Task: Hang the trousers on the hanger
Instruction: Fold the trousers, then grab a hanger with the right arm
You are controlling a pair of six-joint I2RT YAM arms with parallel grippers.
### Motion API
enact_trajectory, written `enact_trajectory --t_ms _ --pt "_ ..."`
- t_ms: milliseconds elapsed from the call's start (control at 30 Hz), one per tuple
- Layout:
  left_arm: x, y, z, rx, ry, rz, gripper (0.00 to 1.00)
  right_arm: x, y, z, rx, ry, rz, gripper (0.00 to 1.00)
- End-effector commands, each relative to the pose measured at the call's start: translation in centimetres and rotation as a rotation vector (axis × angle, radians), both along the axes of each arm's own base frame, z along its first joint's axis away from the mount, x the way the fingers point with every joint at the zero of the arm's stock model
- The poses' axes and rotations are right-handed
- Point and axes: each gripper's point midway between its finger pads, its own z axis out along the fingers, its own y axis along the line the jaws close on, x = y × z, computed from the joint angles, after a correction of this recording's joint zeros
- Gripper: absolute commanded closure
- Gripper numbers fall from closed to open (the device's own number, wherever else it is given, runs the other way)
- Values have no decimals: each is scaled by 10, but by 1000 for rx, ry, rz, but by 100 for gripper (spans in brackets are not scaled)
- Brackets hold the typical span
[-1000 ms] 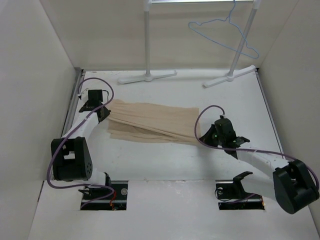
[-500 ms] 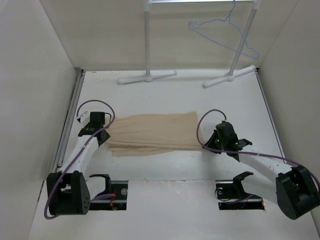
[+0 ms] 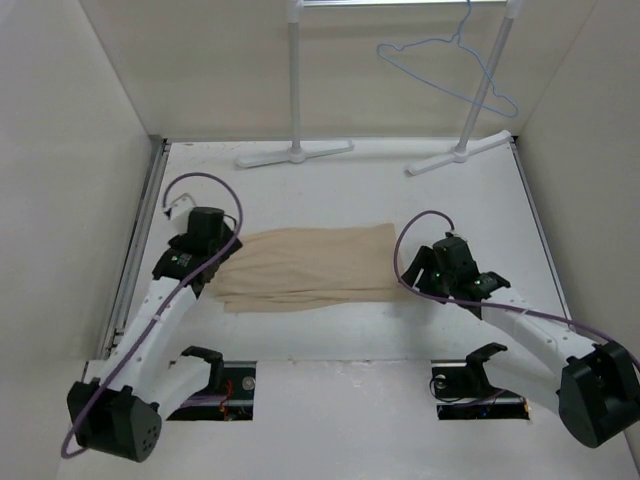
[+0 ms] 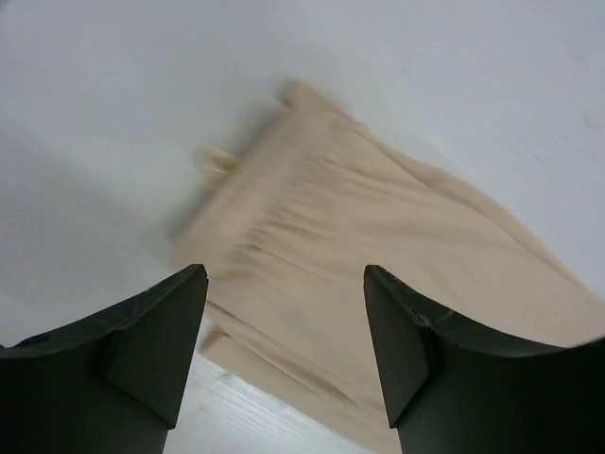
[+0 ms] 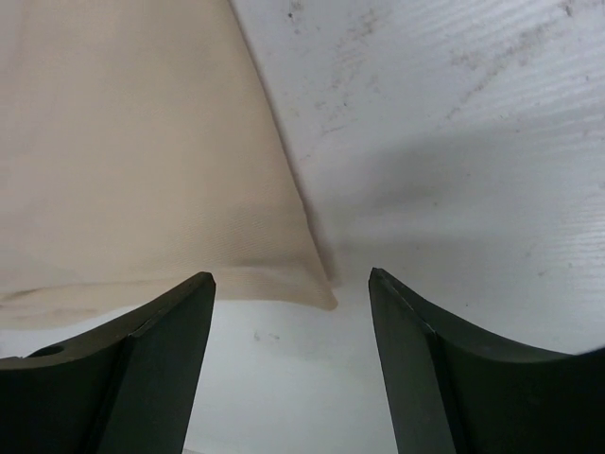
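Observation:
The beige trousers [image 3: 305, 265] lie folded flat on the white table, running left to right between my two arms. My left gripper [image 3: 222, 258] hangs open just over their left end, nothing between its fingers; the left wrist view shows the gathered waistband [image 4: 284, 203] below the open gripper [image 4: 285, 284]. At the right end my right gripper [image 3: 412, 277] is open too, and the cloth's corner [image 5: 312, 284] lies just ahead of the gripper [image 5: 291, 284]. The light-blue wire hanger [image 3: 447, 62] hangs from the rack at the back right, far from both arms.
The white garment rack has two upright posts [image 3: 295, 75] with flat feet [image 3: 292, 153] at the back of the table. Pale walls close in the left, right and back. Two cut-outs [image 3: 478, 385] sit in the near ledge by the arm bases.
Both grippers have opened and let go of the trousers, which now lie straighter and flatter. The left arm has risen above the cloth's left end; the right arm shifted slightly.

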Motion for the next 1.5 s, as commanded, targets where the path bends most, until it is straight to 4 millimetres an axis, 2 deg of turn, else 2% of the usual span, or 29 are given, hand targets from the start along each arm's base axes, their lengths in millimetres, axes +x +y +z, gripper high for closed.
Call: enact_trajectory --t_ms 0,67,133,200,267,300,400,533,567,600,667,767,867,933,967,1067,1133,1233,1467 --pt "10 -72 -3 -101 -8 -146 36 21 10 25 14 -80 21 28" --pt "14 -103 -10 -118 -21 -196 36 27 12 36 16 -101 16 33" --pt "18 -126 -26 -128 -3 -227 37 31 15 50 13 -134 20 42" --pt "20 -133 -44 -136 23 -230 37 35 12 66 -6 -164 16 61" --pt "20 -131 -61 -153 45 -211 38 37 12 87 -26 -196 20 80" --pt "19 -127 -67 -165 51 -197 39 38 14 101 -32 -219 32 85" --pt "14 -116 -71 -187 47 -171 38 48 35 166 -5 -345 112 90" --pt "9 -110 -54 -222 -6 -174 35 82 62 284 8 -569 217 89" --pt "9 -111 -49 -231 -20 -181 35 93 62 309 -3 -621 218 89" --pt "10 -114 -41 -247 -45 -199 34 114 58 345 -28 -698 207 87" --pt "11 -122 -30 -266 -70 -234 33 149 43 386 -78 -768 174 87" --pt "9 -141 -17 -286 -89 -323 33 216 -9 433 -173 -833 40 81" --pt "0 -162 -5 -310 -109 -412 32 267 -65 449 -226 -846 -78 56" --pt "-11 -175 1 -327 -112 -474 32 285 -92 451 -241 -853 -123 43" --pt "-16 -180 2 -337 -106 -501 32 293 -104 445 -249 -840 -141 39" --pt "-29 -198 1 -353 -78 -595 31 307 -122 428 -313 -811 -144 31" --pt "-30 -199 -2 -342 -60 -612 31 316 -128 424 -388 -820 -124 27" --pt "-20 -198 -7 -319 -60 -606 31 331 -138 424 -489 -854 -120 19" --pt "17 -203 -7 -275 -13 -621 31 357 -175 381 -586 -765 -113 15"
